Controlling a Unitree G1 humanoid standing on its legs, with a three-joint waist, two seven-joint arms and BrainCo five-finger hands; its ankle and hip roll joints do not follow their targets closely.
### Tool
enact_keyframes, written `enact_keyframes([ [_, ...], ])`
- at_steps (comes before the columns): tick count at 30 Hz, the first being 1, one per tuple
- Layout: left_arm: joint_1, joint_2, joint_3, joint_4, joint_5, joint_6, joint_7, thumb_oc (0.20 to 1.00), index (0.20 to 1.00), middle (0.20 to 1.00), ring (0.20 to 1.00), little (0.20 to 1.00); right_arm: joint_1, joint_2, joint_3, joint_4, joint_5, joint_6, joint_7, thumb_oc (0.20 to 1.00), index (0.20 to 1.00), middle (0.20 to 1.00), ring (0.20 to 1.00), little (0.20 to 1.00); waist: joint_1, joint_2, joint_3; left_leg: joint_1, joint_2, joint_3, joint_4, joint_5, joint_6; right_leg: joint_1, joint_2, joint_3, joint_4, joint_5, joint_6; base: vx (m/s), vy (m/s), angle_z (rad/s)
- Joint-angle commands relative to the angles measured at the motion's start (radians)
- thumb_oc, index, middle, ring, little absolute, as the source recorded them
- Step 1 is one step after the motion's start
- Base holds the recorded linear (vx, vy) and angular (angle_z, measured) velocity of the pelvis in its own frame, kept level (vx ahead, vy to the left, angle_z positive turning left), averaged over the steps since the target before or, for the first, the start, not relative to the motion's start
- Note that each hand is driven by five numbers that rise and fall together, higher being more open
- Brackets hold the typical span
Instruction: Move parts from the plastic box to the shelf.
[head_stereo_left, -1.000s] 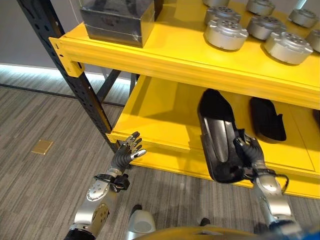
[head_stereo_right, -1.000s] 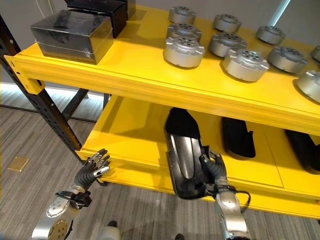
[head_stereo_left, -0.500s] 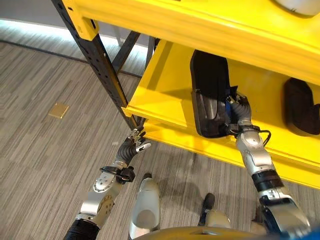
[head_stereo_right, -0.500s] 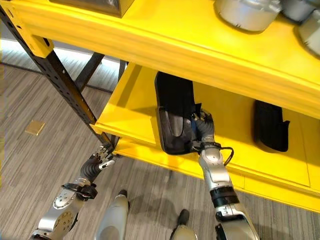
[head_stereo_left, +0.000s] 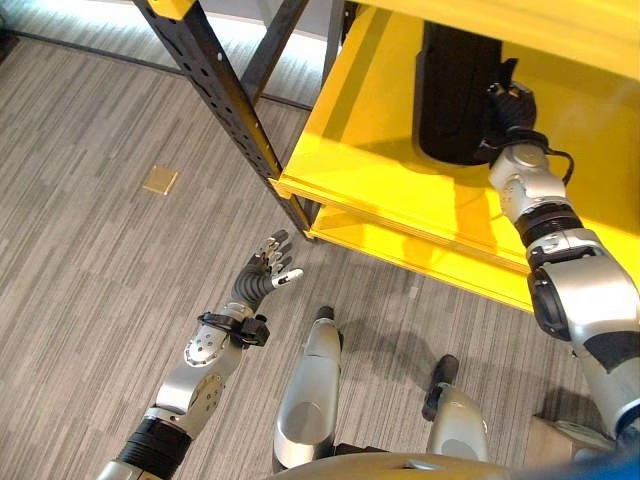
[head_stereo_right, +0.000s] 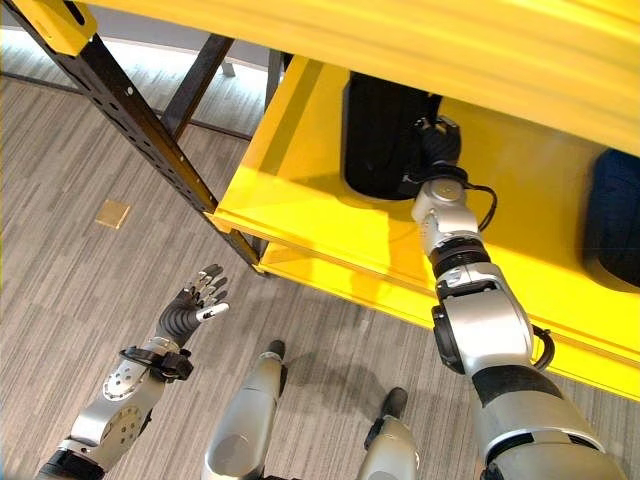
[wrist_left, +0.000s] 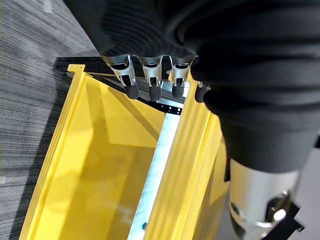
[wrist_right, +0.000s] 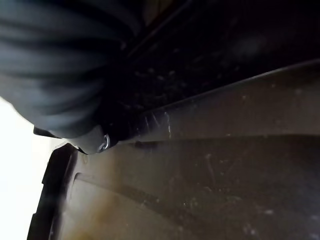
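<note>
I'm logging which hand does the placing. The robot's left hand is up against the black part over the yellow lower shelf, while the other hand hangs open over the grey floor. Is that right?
Not quite: the hands are swapped. The right hand is against the black part over the yellow lower shelf, as the right eye view shows; the left hand hangs open over the grey floor.

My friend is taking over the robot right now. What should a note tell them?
Right robot hand: on the black part's near end; its fingers grip it.
Left robot hand: open, empty, over the floor.
The part is held over the lower yellow shelf, deep under the upper one.
Another dark part lies further right.
Done: part brought in over shelf.
Left: set it down, let go, pull the arm out.
</note>
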Motion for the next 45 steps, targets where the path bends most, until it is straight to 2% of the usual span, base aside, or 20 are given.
enact_keyframes([
  [1, -0.004, 0.027, -0.021, -0.069, -0.017, -0.053, 0.003, 1.0, 1.0, 1.0, 1.0, 1.0, 0.022, -0.046, -0.002, -0.029, 0.082, -0.061, -0.008, 0.2, 0.2, 0.2, 0.2, 0.2, -0.006, -0.01, -0.066, 0.003, 0.008, 0.049, -0.055, 0.066, 0.019, -0.041, 0.024, -0.001, 0.189, -0.097, -0.037, -0.03, -0.009, 0.09],
  [8, -0.015, 0.028, -0.025, -0.075, -0.02, -0.058, 0.01, 1.0, 1.0, 1.0, 1.0, 1.0, 0.047, -0.095, 0.006, 0.044, 0.074, -0.043, 0.002, 0.2, 0.2, 0.2, 0.2, 0.2, -0.01, -0.003, -0.036, -0.023, -0.004, 0.043, -0.047, 0.07, 0.027, -0.055, 0.015, -0.015, 0.203, -0.098, -0.038, -0.01, -0.002, 0.06],
  [21, 0.004, 0.021, -0.005, -0.065, -0.029, -0.068, 0.022, 1.0, 1.0, 1.0, 1.0, 1.0, 0.166, -0.143, -0.015, 0.05, 0.051, -0.039, 0.021, 0.2, 0.2, 0.2, 0.2, 0.2, -0.05, -0.018, -0.008, -0.013, 0.009, 0.058, -0.046, 0.068, 0.027, -0.066, 0.022, 0.005, 0.215, -0.099, -0.043, -0.01, 0.004, -0.01],
  [23, 0.014, 0.026, -0.003, -0.065, -0.032, -0.07, 0.017, 1.0, 1.0, 1.0, 1.0, 1.0, 0.177, -0.2, -0.04, 0.084, 0.061, -0.036, 0.021, 0.2, 0.2, 0.2, 0.2, 0.2, -0.062, -0.019, 0.001, -0.013, 0.015, 0.059, -0.044, 0.067, 0.027, -0.073, 0.024, 0.012, 0.221, -0.097, -0.044, 0.0, 0.0, 0.0],
  [29, 0.017, 0.039, -0.004, -0.071, -0.033, -0.074, 0.011, 1.0, 1.0, 1.0, 1.0, 1.0, 0.149, -0.253, -0.026, 0.1, 0.037, -0.036, 0.016, 0.2, 0.2, 0.2, 0.2, 0.2, -0.069, -0.02, 0.009, -0.017, 0.016, 0.062, -0.039, 0.065, 0.028, -0.081, 0.027, 0.019, 0.224, -0.096, -0.043, -0.01, 0.002, -0.03],
  [45, 0.024, 0.048, 0.0, -0.066, -0.039, -0.075, 0.008, 1.0, 1.0, 1.0, 1.0, 1.0, 0.107, -0.282, -0.011, 0.122, 0.039, -0.036, 0.016, 0.2, 0.2, 0.2, 0.2, 0.2, -0.074, -0.019, 0.026, -0.034, 0.015, 0.066, -0.032, 0.065, 0.032, -0.095, 0.028, 0.021, 0.234, -0.096, -0.045, 0.0, -0.001, -0.01],
])
